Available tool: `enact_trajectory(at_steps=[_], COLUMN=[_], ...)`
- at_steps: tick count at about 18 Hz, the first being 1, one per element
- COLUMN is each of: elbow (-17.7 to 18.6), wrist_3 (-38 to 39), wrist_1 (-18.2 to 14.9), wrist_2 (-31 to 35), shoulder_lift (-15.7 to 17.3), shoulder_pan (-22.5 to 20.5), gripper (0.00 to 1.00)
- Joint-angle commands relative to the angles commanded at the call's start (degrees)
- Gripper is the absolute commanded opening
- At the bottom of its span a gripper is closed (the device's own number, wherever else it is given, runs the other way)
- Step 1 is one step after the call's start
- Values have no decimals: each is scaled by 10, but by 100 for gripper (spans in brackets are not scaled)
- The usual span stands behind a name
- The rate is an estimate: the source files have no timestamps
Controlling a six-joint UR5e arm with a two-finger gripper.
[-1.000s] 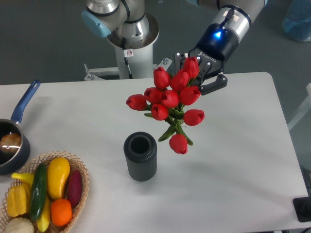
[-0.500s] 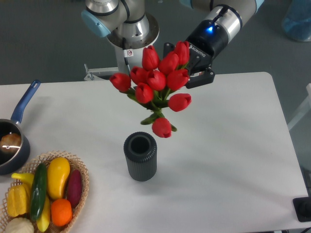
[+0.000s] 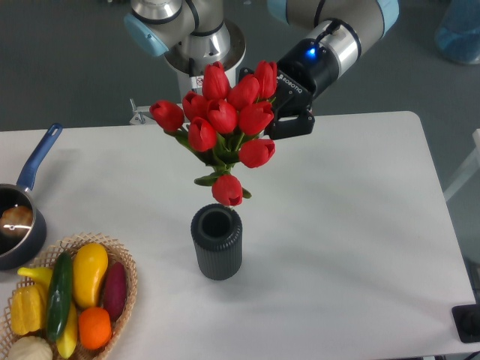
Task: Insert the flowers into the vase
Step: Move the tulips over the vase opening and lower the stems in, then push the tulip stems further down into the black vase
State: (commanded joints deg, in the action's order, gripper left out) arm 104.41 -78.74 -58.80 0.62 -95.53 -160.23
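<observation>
Camera: claw (image 3: 268, 105) holds flowers (image 3: 222, 124) above the vase (image 3: 217, 241).

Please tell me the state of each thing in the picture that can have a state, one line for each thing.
tulip bouquet: held in the air above the vase, buds closed, not inserted.
vase: upright on the table, mouth open, nothing visible inside.
gripper: shut on the tulip bouquet.
saucepan: upright at the table's left edge, something inside.
basket: filled with fruit and vegetables.
</observation>
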Motion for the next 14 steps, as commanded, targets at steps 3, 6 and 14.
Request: enact_trajectory(at_steps=[3,6,14], elbow=[0,2,23], wrist_3=[-14,-15,-33], wrist_1=[0,-1,1], wrist_2=[-2,-1,1], shoulder_lift=[-10,-10,-11], shoulder_pan=[2,7,12], gripper=[15,17,17])
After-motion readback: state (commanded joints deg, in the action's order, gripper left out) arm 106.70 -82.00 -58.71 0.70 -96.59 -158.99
